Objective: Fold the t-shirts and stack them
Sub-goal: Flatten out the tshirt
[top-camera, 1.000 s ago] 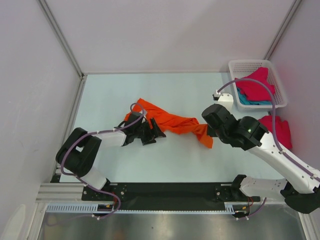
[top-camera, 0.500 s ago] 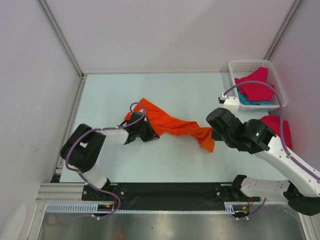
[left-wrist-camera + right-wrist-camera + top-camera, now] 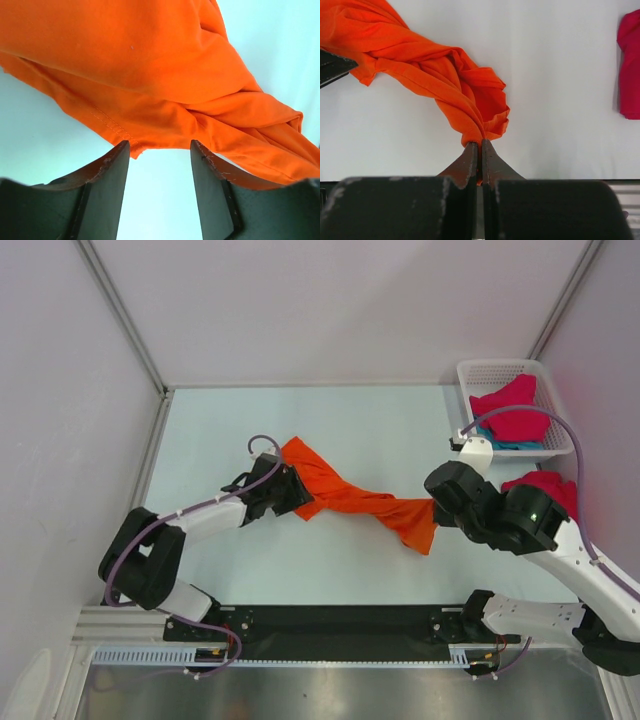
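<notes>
The orange t-shirt (image 3: pixel 350 495) lies twisted into a long rope across the middle of the table. My right gripper (image 3: pixel 437 508) is shut on its right end; in the right wrist view the cloth (image 3: pixel 435 70) bunches out of the closed gripper (image 3: pixel 480 142). My left gripper (image 3: pixel 297 500) is at the shirt's left end. In the left wrist view it (image 3: pixel 160 145) stands open, only bare table between the fingers, with the shirt's hem (image 3: pixel 150 65) just past the tips. One magenta t-shirt (image 3: pixel 548 490) lies on the table at the right; another (image 3: pixel 515 418) sits over a teal one (image 3: pixel 500 445) in the basket.
The white mesh basket (image 3: pixel 470 375) stands in the far right corner against the wall. The enclosure's walls close in the table on the left, back and right. The magenta shirt (image 3: pixel 631 70) on the table lies just behind my right arm.
My right gripper has pulled the shirt's right end further right, stretching the cloth. The left gripper shut at the shirt's left end and has opened again, letting the cloth go.
</notes>
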### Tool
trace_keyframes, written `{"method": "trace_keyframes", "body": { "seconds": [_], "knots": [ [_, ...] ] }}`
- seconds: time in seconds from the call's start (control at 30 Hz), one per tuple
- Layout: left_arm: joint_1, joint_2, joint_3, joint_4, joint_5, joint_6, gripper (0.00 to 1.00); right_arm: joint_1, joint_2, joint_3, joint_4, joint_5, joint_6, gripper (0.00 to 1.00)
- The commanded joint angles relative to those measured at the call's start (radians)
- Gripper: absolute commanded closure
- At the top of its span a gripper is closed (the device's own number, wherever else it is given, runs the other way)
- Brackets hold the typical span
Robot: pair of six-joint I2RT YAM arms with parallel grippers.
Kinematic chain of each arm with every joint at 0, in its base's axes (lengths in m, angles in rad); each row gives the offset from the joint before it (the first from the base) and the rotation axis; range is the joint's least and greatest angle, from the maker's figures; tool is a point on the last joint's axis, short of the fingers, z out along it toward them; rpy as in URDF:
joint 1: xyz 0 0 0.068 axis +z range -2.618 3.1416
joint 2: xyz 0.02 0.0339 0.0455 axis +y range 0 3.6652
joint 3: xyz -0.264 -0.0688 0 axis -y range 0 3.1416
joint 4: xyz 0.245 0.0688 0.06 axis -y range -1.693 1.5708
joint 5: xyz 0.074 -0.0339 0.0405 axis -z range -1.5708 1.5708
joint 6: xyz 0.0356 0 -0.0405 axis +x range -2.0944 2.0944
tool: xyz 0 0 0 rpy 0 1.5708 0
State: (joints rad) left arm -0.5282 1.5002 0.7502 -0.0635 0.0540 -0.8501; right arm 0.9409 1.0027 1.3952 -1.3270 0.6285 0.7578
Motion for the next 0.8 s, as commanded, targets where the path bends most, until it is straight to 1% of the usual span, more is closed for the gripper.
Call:
{"method": "trace_keyframes", "body": {
  "seconds": [0.0, 0.17, 0.33, 0.43, 0.47, 0.53, 0.57, 0.63, 0.67, 0.7, 0.77],
  "knots": [
    [-0.003, -0.018, 0.014, -0.021, -0.046, 0.023, 0.43, 0.012, -0.01, 0.019, 0.005, 0.034, 0.023, 1.0],
    [-0.004, 0.029, -0.029, 0.04, -0.007, -0.001, 0.43, 0.016, -0.024, 0.022, -0.011, 0.036, 0.035, 1.0],
    [-0.004, 0.043, -0.072, 0.059, 0.003, -0.013, 0.44, 0.016, -0.024, 0.021, -0.024, 0.042, 0.041, 1.0],
    [-0.006, 0.049, -0.103, 0.122, 0.02, -0.024, 0.49, 0.016, -0.01, 0.022, -0.018, 0.04, 0.04, 1.0],
    [-0.004, 0.052, -0.112, 0.132, 0.027, -0.027, 0.53, 0.016, -0.006, 0.022, -0.015, 0.042, 0.037, 1.0],
    [-0.006, 0.068, -0.13, 0.169, 0.044, -0.035, 0.58, 0.016, 0.002, 0.027, -0.003, 0.039, 0.026, 1.0],
    [-0.006, 0.078, -0.132, 0.178, 0.05, -0.037, 0.72, 0.016, 0.01, 0.027, 0.0, 0.036, 0.025, 1.0],
    [-0.004, 0.104, -0.127, 0.198, 0.067, -0.041, 0.86, 0.018, 0.016, 0.027, 0.009, 0.033, 0.018, 1.0],
    [-0.004, 0.114, -0.123, 0.203, 0.072, -0.043, 0.97, 0.018, 0.02, 0.028, 0.011, 0.033, 0.017, 1.0],
    [-0.004, 0.123, -0.117, 0.208, 0.078, -0.044, 1.0, 0.018, 0.022, 0.028, 0.011, 0.031, 0.015, 1.0],
    [-0.006, 0.14, -0.092, 0.203, 0.089, -0.041, 1.0, 0.018, 0.022, 0.027, 0.011, 0.034, 0.015, 1.0]
  ]
}}
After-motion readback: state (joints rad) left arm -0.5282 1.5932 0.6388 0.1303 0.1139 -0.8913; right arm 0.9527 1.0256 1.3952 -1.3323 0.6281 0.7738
